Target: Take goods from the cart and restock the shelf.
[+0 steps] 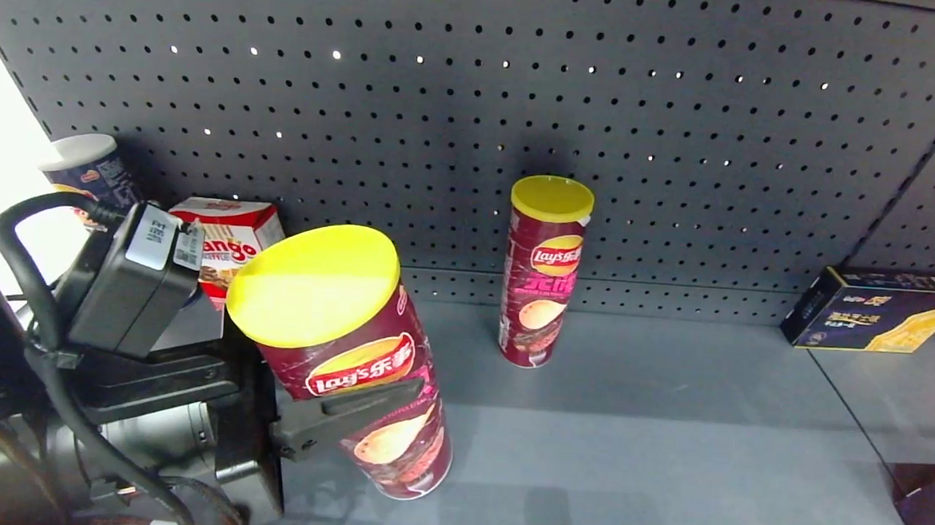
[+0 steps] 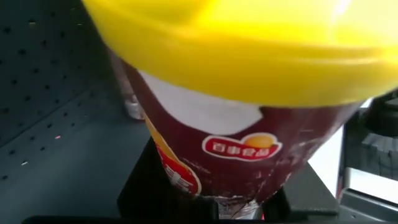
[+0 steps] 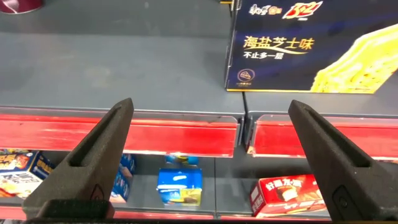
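Note:
My left gripper (image 1: pixel 352 400) is shut on a maroon chip can (image 1: pixel 351 352) with a yellow lid, gripping it around the middle. The can leans, its base low at the front of the grey shelf (image 1: pixel 667 433); I cannot tell whether the base touches. In the left wrist view the same can (image 2: pixel 236 149) rises from the gripper (image 2: pixel 230 202), lid closest to the camera. A second, identical can (image 1: pixel 545 274) stands upright against the pegboard, behind and to the right of the held one. My right gripper (image 3: pixel 214 165) is open and holds nothing, facing the shelf's red front strip (image 3: pixel 180 134).
At the shelf's back left stand a red-and-white wafer box (image 1: pixel 233 238) and a white-lidded can (image 1: pixel 88 167). A dark blue box (image 1: pixel 881 310) lies at the right, with a purple box (image 1: pixel 931 499) at the front right. A few small boxes (image 3: pixel 180 186) stand on the lower shelf.

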`<state>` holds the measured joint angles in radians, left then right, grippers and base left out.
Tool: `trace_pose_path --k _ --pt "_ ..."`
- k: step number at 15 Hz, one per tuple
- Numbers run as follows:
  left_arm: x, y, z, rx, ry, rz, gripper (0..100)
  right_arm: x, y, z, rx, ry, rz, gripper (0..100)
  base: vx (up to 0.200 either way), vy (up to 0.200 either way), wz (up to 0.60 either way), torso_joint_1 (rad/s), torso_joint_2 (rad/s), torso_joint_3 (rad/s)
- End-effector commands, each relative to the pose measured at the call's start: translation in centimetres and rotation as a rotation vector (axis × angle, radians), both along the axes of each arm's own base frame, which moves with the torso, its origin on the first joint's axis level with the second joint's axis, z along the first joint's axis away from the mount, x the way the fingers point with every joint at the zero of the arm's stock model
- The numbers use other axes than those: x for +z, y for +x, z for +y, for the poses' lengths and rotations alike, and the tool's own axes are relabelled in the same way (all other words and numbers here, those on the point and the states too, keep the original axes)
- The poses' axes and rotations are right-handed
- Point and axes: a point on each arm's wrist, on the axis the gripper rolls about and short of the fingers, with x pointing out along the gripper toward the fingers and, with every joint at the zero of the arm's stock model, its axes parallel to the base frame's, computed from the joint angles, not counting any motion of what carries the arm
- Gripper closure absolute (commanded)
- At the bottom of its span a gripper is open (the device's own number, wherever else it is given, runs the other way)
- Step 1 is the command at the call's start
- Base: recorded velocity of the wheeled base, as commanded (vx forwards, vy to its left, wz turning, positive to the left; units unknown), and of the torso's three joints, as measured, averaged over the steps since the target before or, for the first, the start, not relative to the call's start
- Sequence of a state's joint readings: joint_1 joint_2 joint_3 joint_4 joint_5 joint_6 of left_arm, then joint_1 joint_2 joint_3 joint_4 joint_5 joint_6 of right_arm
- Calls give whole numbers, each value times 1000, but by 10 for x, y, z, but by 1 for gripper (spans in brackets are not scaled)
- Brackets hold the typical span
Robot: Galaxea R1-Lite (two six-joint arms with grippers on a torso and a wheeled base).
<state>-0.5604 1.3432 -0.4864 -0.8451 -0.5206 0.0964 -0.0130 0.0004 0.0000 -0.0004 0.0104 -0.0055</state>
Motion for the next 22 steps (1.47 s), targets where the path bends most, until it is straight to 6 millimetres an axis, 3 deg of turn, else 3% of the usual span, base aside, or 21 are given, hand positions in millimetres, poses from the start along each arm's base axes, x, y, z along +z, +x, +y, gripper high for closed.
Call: trace_pose_path --k 1,12,13,14,16,19,22 --pt "0 0 1 3 0 -1 100 0 0 0 -1 -1 0 0 0 0 0 0 0 0" --pt "8 -1 13 59 -19 -35 100 0 0 0 13 -16 3 0 0 0 0 0 0 0" --pt "8 -1 13 59 -19 -35 100 10 -2 0 25 -32 -20 0 0 0 0 0 0 0" --pt "12 0 12 59 -24 -43 100 81 7 1 76 15 -1 0 0 0 0 0 0 0" --pt "13 1 12 61 -25 -46 100 113 16 2 137 54 -39 0 0 0 0 0 0 0" --pt "11 2 13 69 -21 -39 100 149 46 5 257 8 -8 0 0 0 0 0 0 0" --pt "8 5 13 78 -13 -26 100 159 77 16 417 -31 40 0 0 0 0 0 0 0"
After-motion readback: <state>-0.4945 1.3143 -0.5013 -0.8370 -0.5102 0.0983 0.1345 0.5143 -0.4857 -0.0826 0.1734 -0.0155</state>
